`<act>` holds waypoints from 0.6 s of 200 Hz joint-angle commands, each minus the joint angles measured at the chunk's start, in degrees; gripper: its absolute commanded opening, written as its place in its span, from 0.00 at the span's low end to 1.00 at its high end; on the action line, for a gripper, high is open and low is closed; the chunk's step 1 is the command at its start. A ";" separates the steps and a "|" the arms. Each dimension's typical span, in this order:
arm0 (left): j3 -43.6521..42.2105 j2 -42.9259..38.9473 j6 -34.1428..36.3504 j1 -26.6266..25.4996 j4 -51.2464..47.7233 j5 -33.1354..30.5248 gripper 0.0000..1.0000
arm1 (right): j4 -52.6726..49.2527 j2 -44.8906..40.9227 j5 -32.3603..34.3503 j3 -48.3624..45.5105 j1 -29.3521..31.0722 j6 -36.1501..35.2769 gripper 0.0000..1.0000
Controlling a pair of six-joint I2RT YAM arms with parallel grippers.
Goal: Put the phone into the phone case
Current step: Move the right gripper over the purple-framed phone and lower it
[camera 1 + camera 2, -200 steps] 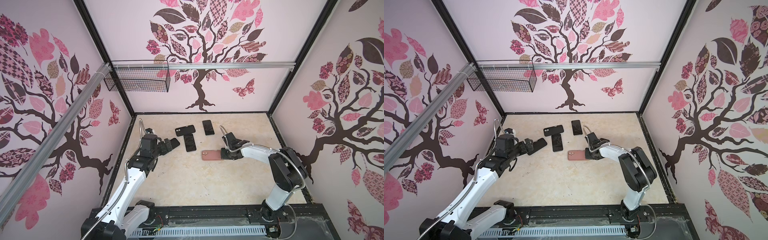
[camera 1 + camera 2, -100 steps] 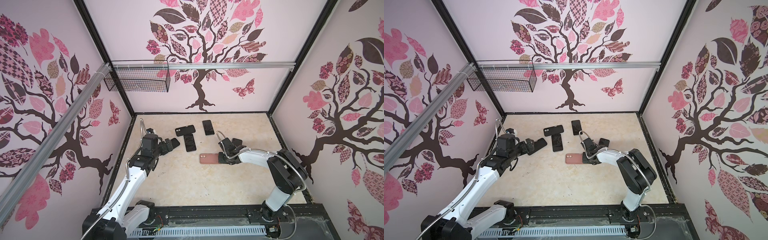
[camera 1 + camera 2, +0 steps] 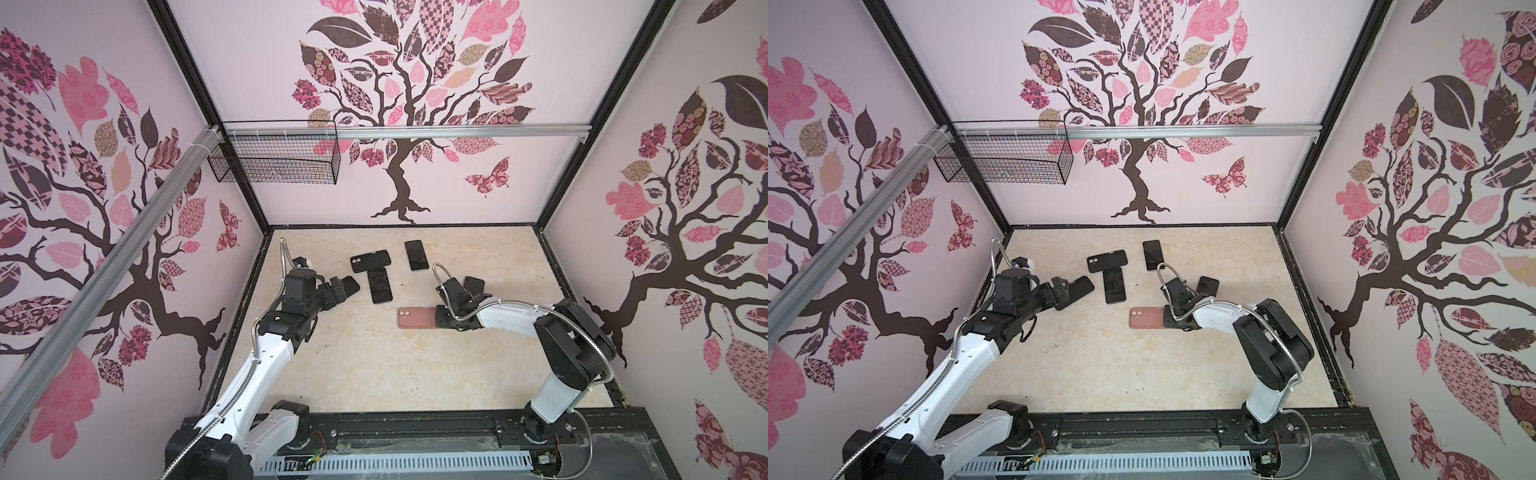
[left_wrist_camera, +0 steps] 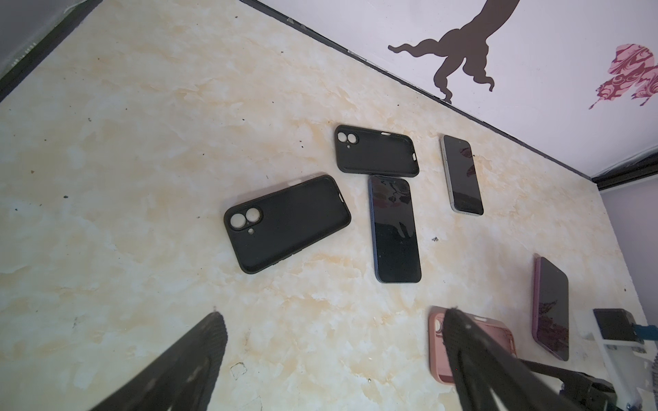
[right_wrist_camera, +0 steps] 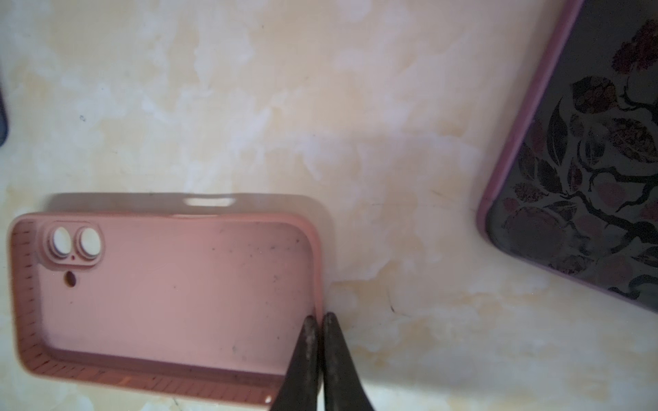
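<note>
The marbled tabletop [image 3: 365, 374] fills the lower middle of both top views. Nearest on it, just right of centre, the pink case [image 3: 415, 318] lies flat with its open side up and its camera holes at the left end. The right gripper [image 3: 441, 319] comes in from the right with its fingers pressed together on the case's right end wall. The right wrist view shows one fingertip [image 5: 309, 322] inside that wall and the other outside it.

Left of centre, the left gripper [image 3: 341, 289] is spread wide and holds nothing. It points at the near black case [image 4: 286, 222], which lies just ahead of its tips.

Just behind the right wrist lies the purple-rimmed phone [image 3: 475, 284], screen up, apart from the pink case and partly hidden by the arm.

Between the two grippers, the dark phone [image 3: 380, 285] lies screen up. The far black case [image 3: 370, 260] sits just beside its far end. To the right of that, apart, is the silver-edged phone [image 3: 416, 255].

At upper left, a wire basket [image 3: 274, 162] hangs from the back rail.
</note>
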 commanded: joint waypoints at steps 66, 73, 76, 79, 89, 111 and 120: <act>-1.61 -0.24 0.03 0.01 0.88 -0.18 0.98 | -2.31 -1.83 -0.60 1.00 0.65 -3.26 0.20; -1.59 -0.22 0.02 -0.06 0.90 -0.20 0.98 | -3.13 -2.12 -0.32 1.56 0.65 -3.80 0.23; -1.55 -0.20 -0.02 0.00 0.88 -0.14 0.98 | -3.44 -2.33 -0.15 1.76 0.65 -4.09 0.25; -1.53 -0.19 0.02 -0.04 0.88 -0.18 0.98 | -3.81 -2.47 -0.07 2.00 0.62 -4.24 0.26; -1.46 -0.07 -0.03 -0.04 0.76 -0.15 0.98 | -5.08 -3.17 0.91 2.88 0.65 -4.96 0.32; -1.37 -0.15 -0.05 -0.05 0.72 0.18 0.98 | -8.64 -5.05 4.26 5.04 0.65 -6.50 0.56; -1.28 -0.14 -0.10 0.01 0.79 0.38 0.98 | -9.61 -5.90 5.53 5.77 0.60 -7.27 0.65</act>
